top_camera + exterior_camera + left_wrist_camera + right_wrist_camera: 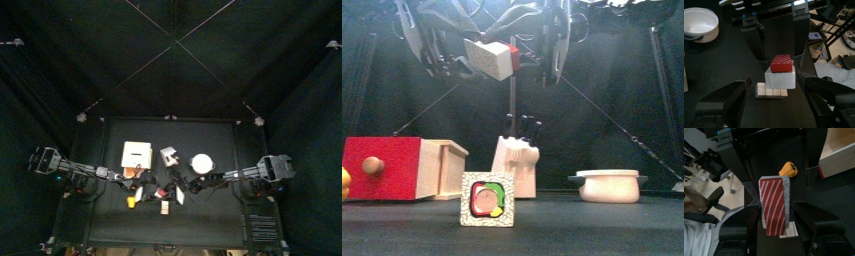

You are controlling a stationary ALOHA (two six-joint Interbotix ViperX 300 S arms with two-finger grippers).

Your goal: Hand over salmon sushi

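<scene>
The salmon sushi (492, 58) is a small white block with a red striped face, held high above the table. My right gripper (776, 210) is shut on it, and the striped face (774, 203) fills the gap between its jaws. My left gripper (774, 86) is open, its jaws standing wide on either side of the sushi (781, 72) without touching it. The two arms meet above the table's front middle in the top view.
On the table stand a wooden box with a red drawer front (396, 168), a knife block (516, 165), a white pot (607, 185) and a small picture block (486, 198). A yellow-orange piece (787, 169) lies below. A person's sleeve (697, 230) shows beyond the curtains.
</scene>
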